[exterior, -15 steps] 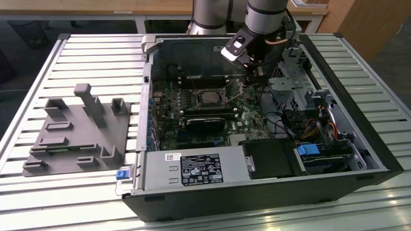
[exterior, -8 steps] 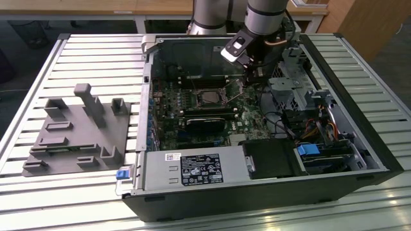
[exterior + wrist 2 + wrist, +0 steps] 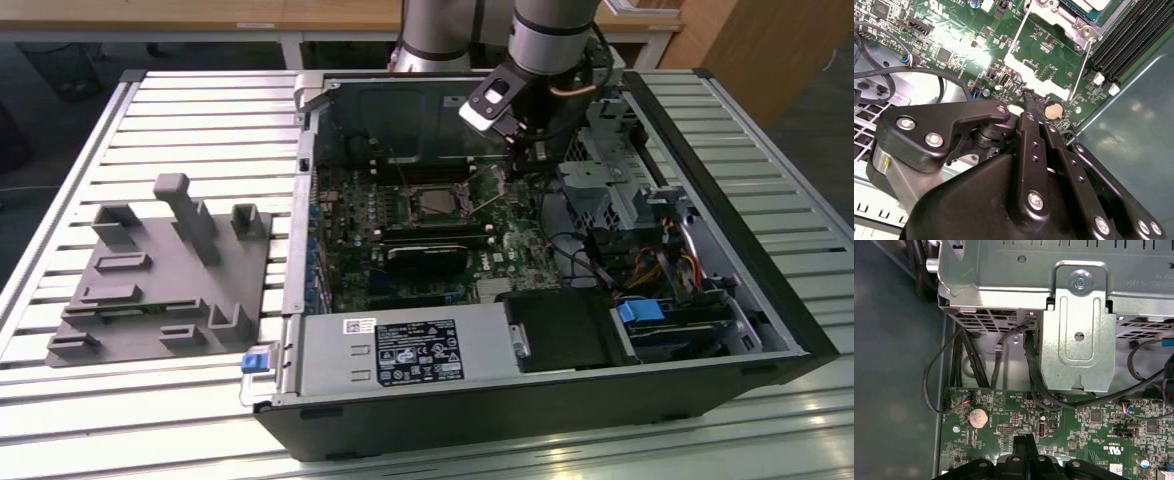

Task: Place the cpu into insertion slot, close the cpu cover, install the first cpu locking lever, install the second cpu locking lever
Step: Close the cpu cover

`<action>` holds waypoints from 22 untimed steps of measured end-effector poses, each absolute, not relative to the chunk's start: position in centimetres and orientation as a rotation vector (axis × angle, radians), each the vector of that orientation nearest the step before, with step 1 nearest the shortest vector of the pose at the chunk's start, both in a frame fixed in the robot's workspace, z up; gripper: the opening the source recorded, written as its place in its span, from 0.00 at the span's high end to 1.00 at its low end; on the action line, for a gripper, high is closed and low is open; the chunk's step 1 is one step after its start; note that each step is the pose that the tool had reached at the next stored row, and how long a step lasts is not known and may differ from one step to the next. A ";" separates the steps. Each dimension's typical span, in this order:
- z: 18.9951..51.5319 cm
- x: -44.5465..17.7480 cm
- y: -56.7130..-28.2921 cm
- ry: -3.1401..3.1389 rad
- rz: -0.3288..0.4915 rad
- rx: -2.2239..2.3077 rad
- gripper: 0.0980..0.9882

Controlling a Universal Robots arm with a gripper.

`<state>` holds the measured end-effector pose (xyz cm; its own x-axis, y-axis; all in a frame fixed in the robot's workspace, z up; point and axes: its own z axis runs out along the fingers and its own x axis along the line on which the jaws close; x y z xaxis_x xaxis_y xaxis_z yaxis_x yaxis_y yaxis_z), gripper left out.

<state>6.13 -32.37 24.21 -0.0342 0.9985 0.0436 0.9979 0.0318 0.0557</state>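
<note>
The cpu (image 3: 1093, 4) shows its pale face inside the insertion slot (image 3: 434, 203) on the green board. The silvery cpu cover (image 3: 1061, 22) stands open, as far as I can tell. Its two thin side arms (image 3: 1082, 62) run from the socket toward my gripper (image 3: 1030, 102). The dark fingers (image 3: 1026, 132) are pressed together, shut, with their tips by the free edge of the open cpu cover, away from the socket. In the exterior view my gripper (image 3: 511, 170) hangs just to the right of the socket. It also shows in the first wrist view as the gripper (image 3: 1024, 441), above the board.
The open computer case (image 3: 320, 110) lies on a slatted table. A metal drive cage (image 3: 1074, 315) and black cables (image 3: 1031, 370) stand close behind the gripper. A coin battery (image 3: 977, 417) and black memory slots (image 3: 1124, 45) sit nearby. A grey fixture (image 3: 167, 270) rests at the exterior view's left.
</note>
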 end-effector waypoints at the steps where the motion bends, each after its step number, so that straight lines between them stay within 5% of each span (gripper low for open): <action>1: 24.2 6.2 -32.3 2.251 0.110 2.178 0.99; 22: 23.7 5.2 -32.2 2.251 0.110 2.178 0.99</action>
